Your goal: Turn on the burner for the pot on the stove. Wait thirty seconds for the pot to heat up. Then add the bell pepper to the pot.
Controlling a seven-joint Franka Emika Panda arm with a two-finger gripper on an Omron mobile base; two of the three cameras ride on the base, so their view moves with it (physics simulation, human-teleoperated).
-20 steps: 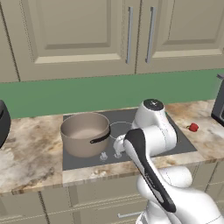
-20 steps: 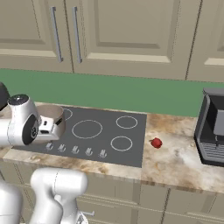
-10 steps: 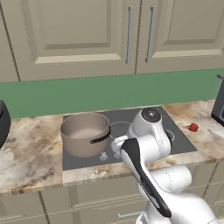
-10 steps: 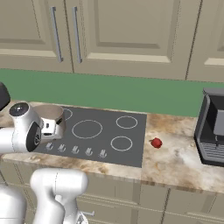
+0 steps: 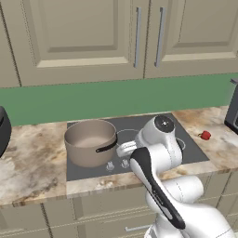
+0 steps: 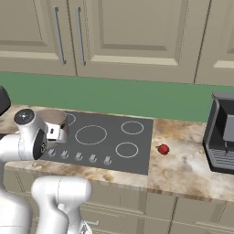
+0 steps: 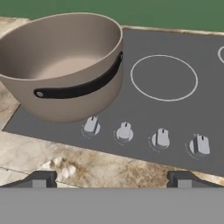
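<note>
The taupe-brown pot [image 5: 90, 142] with its black handle stands on the left burner of the dark glass stove [image 5: 195, 151]. In the hand view the pot [image 7: 61, 65] sits at upper left, and a row of silver knobs [image 7: 124, 131] runs along the stove [image 7: 175, 109] front. My gripper [image 7: 111, 180] hovers open over the counter edge in front of those knobs, holding nothing. Its fingertips [image 7: 39, 179] stand far apart. The red bell pepper [image 5: 205, 135] lies on the counter just right of the stove, also seen as the bell pepper [image 6: 163, 149]. My arm partly hides the pot [image 6: 52, 118].
A black coffee machine [image 6: 224, 137] stands on the counter at the far right. Another black appliance [image 5: 3, 130] sits at the far left. Wall cabinets hang above the green backsplash. Marble counter [image 7: 52, 153] runs in front of the stove.
My arm has sunk slightly and the hand has settled lower in front of the knobs. The jaws stay open. Pot and bell pepper have not moved.
</note>
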